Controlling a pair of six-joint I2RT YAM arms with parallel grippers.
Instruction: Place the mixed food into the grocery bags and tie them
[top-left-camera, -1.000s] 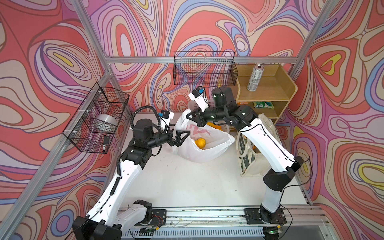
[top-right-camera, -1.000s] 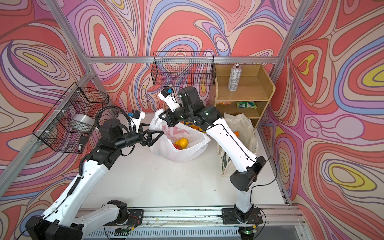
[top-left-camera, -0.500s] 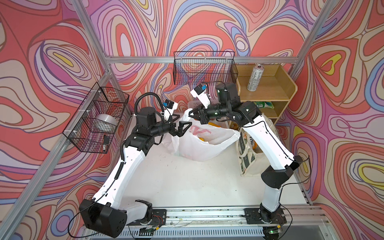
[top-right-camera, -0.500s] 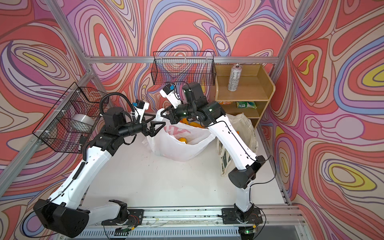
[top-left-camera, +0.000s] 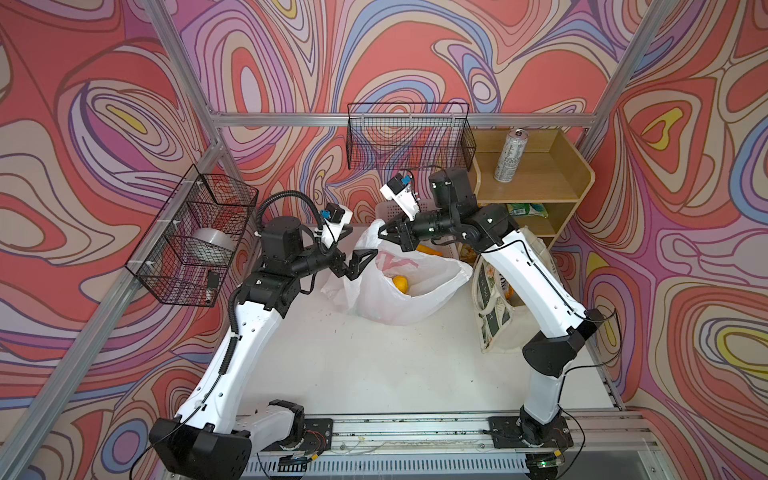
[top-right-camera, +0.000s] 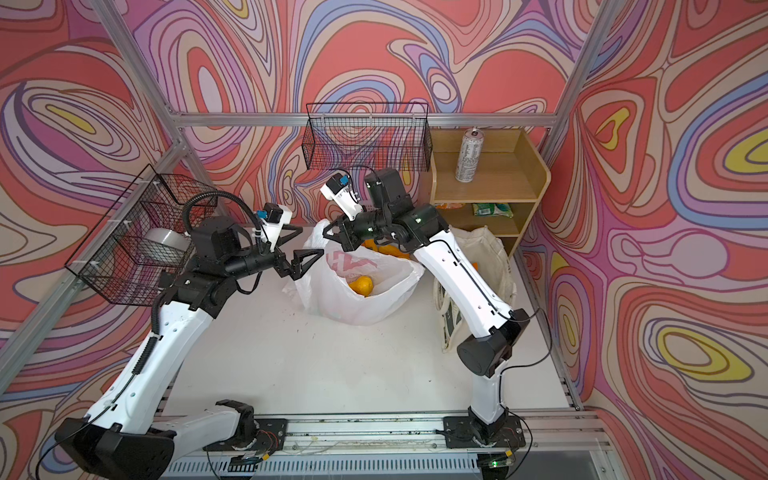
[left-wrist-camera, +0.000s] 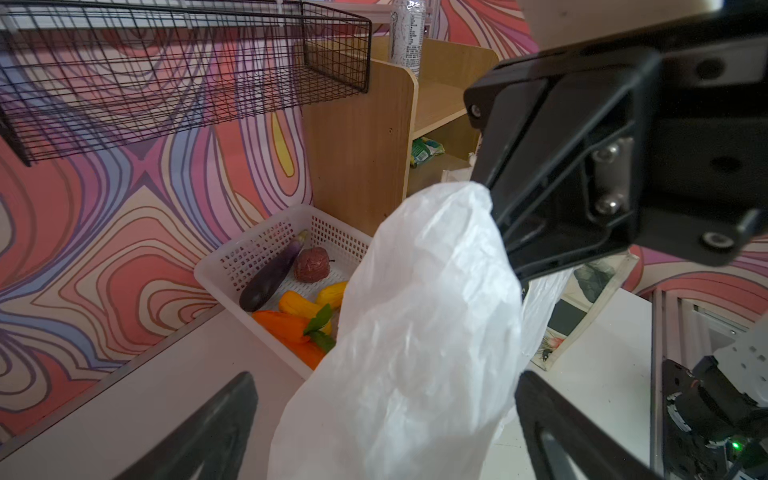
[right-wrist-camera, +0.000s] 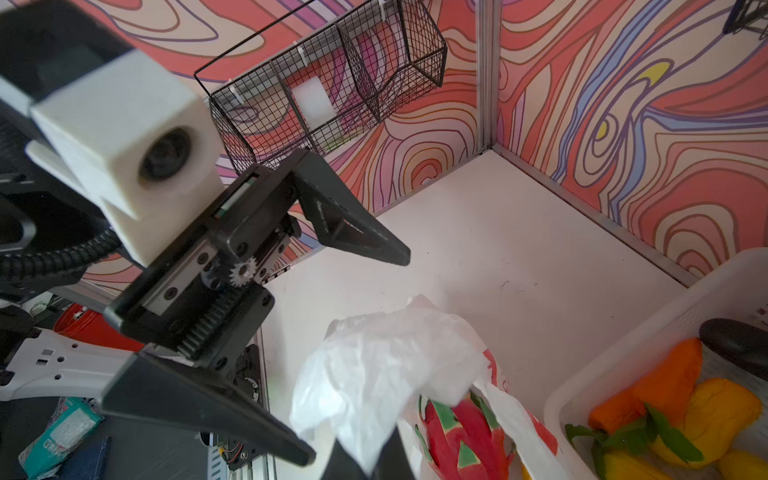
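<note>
The white plastic grocery bag stands open at the back of the table, a yellow lemon inside. A pink dragon fruit also lies in it. My right gripper is shut on the bag's raised handle. My left gripper is open, its fingers on either side of that handle without pinching it. The cream canvas tote stands to the right, under the right arm.
A white lattice basket behind the bag holds an eggplant, a carrot and yellow vegetables. The wooden shelf carries a silver can and a green packet. Wire baskets hang on the walls.
My left gripper rose and came in around the bag's raised handle, opening slightly wider. The right gripper kept its hold, and the bag's mouth has sagged open again, showing the lemon.
</note>
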